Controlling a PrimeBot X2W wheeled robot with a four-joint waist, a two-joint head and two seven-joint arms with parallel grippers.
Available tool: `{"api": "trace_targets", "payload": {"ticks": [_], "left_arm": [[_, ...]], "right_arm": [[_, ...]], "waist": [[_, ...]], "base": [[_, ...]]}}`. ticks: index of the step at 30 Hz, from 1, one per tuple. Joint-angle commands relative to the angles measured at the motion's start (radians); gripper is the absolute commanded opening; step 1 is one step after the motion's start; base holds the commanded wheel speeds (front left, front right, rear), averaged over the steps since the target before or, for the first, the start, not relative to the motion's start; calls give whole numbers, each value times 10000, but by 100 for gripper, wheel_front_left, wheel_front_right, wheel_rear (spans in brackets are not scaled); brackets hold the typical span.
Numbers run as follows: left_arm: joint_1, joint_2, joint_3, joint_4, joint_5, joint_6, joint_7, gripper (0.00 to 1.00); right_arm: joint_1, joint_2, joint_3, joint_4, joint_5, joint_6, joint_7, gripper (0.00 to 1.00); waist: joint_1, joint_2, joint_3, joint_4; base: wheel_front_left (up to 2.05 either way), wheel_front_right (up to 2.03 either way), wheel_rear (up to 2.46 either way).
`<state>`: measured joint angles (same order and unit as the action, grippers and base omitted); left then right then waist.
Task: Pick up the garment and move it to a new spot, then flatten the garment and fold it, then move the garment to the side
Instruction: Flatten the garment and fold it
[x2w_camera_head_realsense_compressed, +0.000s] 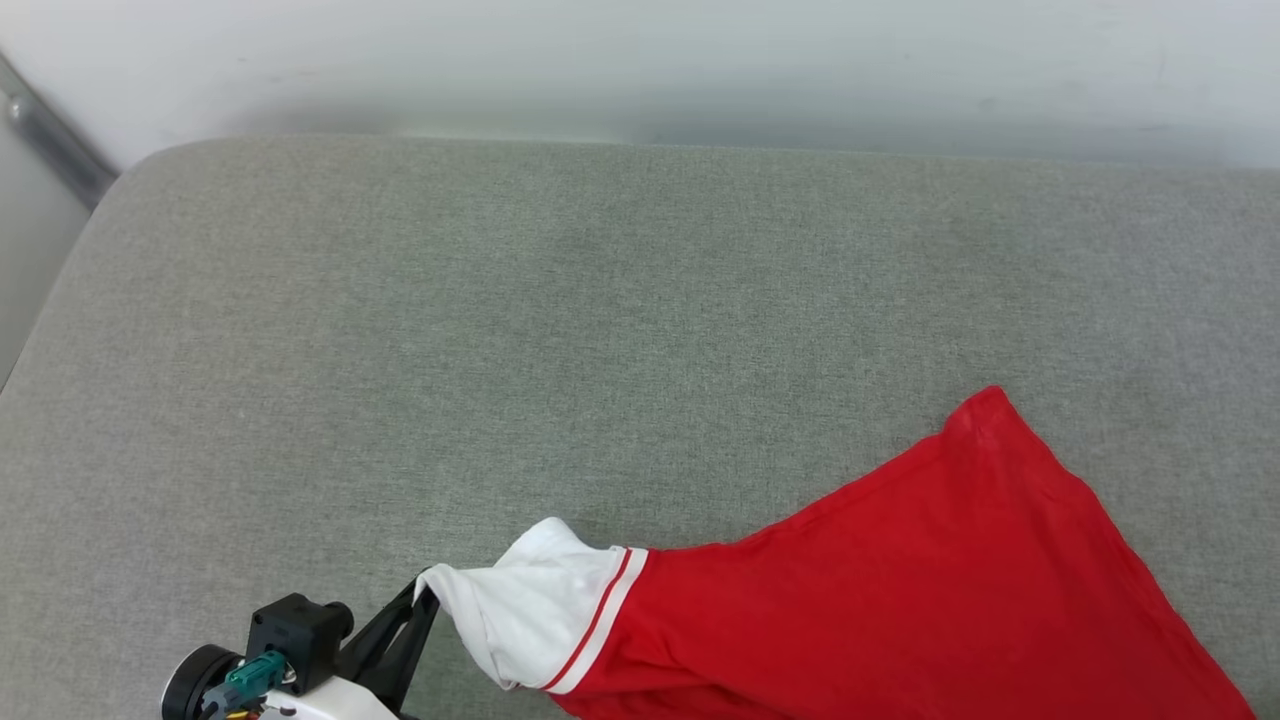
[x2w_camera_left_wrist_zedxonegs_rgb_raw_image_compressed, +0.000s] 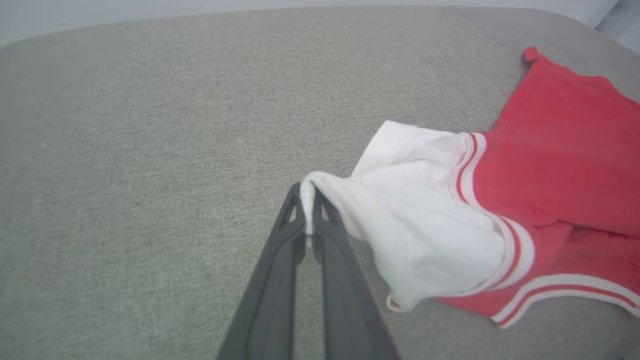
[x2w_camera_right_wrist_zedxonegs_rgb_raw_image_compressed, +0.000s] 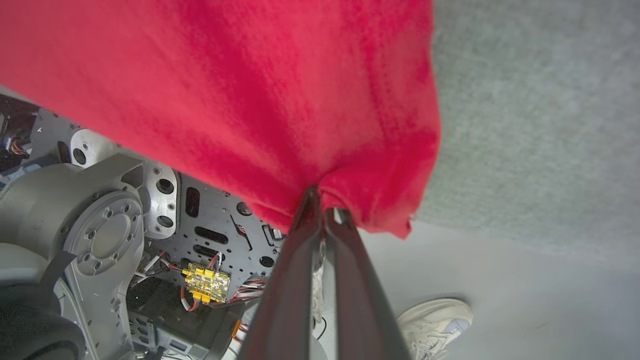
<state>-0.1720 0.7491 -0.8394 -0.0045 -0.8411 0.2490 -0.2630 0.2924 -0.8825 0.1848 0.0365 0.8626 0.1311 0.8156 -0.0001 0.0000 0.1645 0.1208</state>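
Surface: grey woven upholstery, rounded corner at my far left. Lying on it: one garment, red with white sleeve, toward my near right.

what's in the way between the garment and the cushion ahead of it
Nothing visible: left gripper pinches the garment by its white sleeve, right gripper by a red edge; the grey cushion ahead bears no other object.

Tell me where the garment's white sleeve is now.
In the head view, the white sleeve is at the bottom, left of centre, over the grey cushion, its tip pinched by the left gripper.
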Motion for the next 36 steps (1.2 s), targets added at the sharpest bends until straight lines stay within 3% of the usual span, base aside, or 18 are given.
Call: {"api": "trace_targets", "payload": {"ticks": [1,3,5,12,16,23,29,36], "left_arm": [[-6,-2,-1,33,19,-9,-22,0],[-45,-9,-22,70,48,-13,-23,0],[-98,-29,-48,79,66,-31,13,0],[-268,-74,-81,-22,144,26,89,0],[-474,-143,-97,-109,226,16,119,0],[-923,-291,-123,-143,439,-83,161,0],[-1365,-503,-150,-168,645,-178,155,0],[-1816,-690,-171,-156,832,-257,148,0]], "right_arm": [[25,17,-106,-19,-59,-6,-60,0],[-35,243,-359,-118,-214,-5,-247,0],[-266,351,-632,-282,-355,-5,-390,100],[-1840,-20,-2077,-1915,-621,-6,-373,100],[-3281,-310,-1924,-2492,-773,-5,89,100],[-6368,-440,516,-2204,-1326,-5,1480,100],[-8942,439,2638,-667,-1814,-5,2431,100],[-10643,1354,4284,1151,-2126,-5,2202,100]], "waist": [[1,0,11,-11],[1,0,16,-40],[1,0,5,-63],[1,0,54,-44],[1,0,315,48],[1,0,883,303],[1,0,1509,562],[1,0,2222,817]], "base": [[0,0,0],[0,0,0],[0,0,0],[0,0,0],[0,0,0],[0,0,0],[0,0,0],[0,0,0]]}}
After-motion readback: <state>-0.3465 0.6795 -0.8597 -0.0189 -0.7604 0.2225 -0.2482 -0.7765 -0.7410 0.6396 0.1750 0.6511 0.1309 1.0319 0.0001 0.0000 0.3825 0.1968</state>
